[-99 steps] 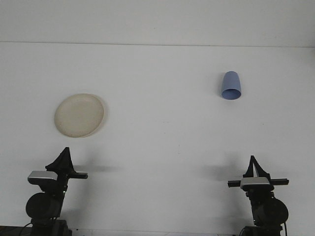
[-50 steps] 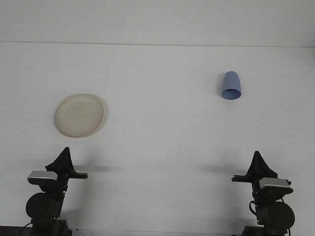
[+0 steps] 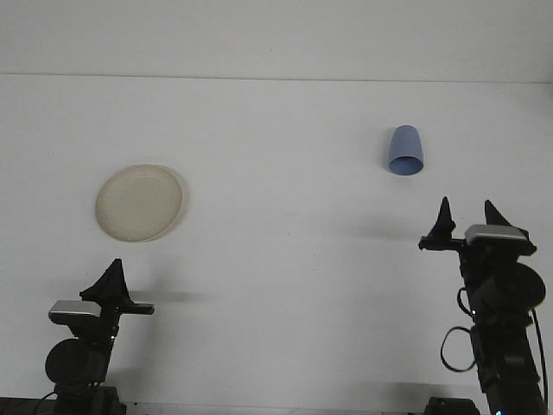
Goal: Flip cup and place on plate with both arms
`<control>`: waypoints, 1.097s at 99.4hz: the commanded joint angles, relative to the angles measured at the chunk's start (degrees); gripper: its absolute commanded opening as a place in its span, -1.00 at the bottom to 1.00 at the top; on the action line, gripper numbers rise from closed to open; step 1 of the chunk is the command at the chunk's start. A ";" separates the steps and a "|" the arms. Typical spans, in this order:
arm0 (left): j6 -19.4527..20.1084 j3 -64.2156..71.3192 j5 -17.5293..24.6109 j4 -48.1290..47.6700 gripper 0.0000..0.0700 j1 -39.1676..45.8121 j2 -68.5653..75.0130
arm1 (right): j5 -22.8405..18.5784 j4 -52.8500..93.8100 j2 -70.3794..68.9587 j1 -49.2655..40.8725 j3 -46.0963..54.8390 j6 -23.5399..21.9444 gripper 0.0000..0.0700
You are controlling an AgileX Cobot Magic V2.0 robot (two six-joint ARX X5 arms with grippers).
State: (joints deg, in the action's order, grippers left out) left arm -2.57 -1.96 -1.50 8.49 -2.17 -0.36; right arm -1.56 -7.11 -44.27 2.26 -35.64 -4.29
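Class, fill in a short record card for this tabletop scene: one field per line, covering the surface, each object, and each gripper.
surface: white table
cup: blue cup, far right of the table, wide opening towards the camera
plate: cream plate, left side, nothing on it
left gripper: left gripper, low at the near left, fingers together
right gripper: right gripper, raised on the right, fingers spread, short of the cup and holding nothing
task state: cup not yet grasped
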 commanded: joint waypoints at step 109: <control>-0.52 1.14 -0.11 0.59 -0.96 -0.13 0.04 | 0.63 -35.69 -76.39 2.78 -29.79 18.12 0.60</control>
State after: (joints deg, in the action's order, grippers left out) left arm -2.57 -1.96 -1.50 8.49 -2.17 -0.36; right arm -1.15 -42.17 -118.89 4.97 -63.51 13.26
